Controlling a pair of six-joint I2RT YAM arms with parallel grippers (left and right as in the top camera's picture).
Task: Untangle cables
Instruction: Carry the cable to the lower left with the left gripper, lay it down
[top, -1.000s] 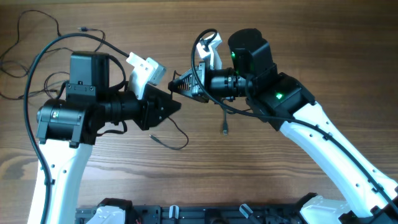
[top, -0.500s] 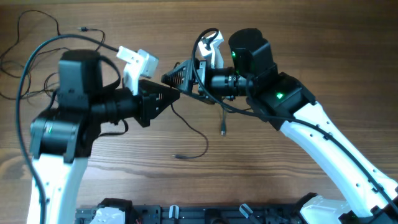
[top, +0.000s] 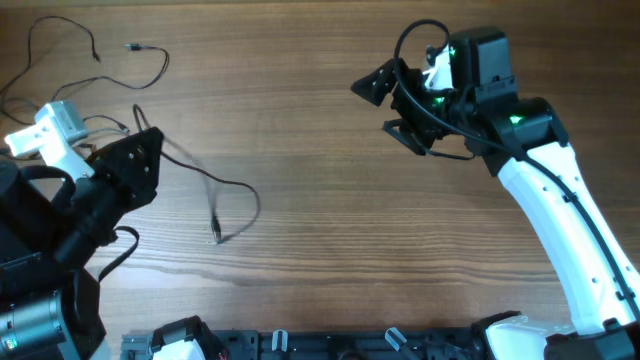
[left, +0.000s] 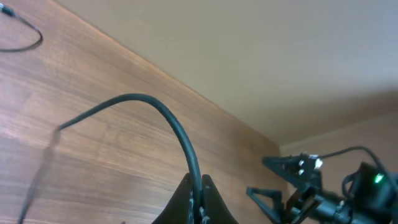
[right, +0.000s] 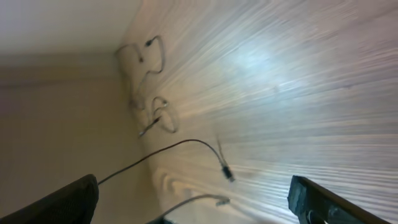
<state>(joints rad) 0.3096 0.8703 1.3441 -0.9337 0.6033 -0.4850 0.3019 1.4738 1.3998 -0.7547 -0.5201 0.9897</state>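
Overhead: two grippers over one wooden table (top: 400, 260); left gripper (top: 140, 160) clenched on one thin black cable (top: 240, 184), which trails right in a loop and ends at a plug on the wood; at least two more cables (top: 133, 47) lie loose at the far-left corner; right gripper (top: 388, 108) spread wide, empty, well apart.
Left wrist: fingers (left: 177, 208) pinched on that cable.
Right wrist: two fingers (right: 68, 202) apart; several strands on the table beyond.
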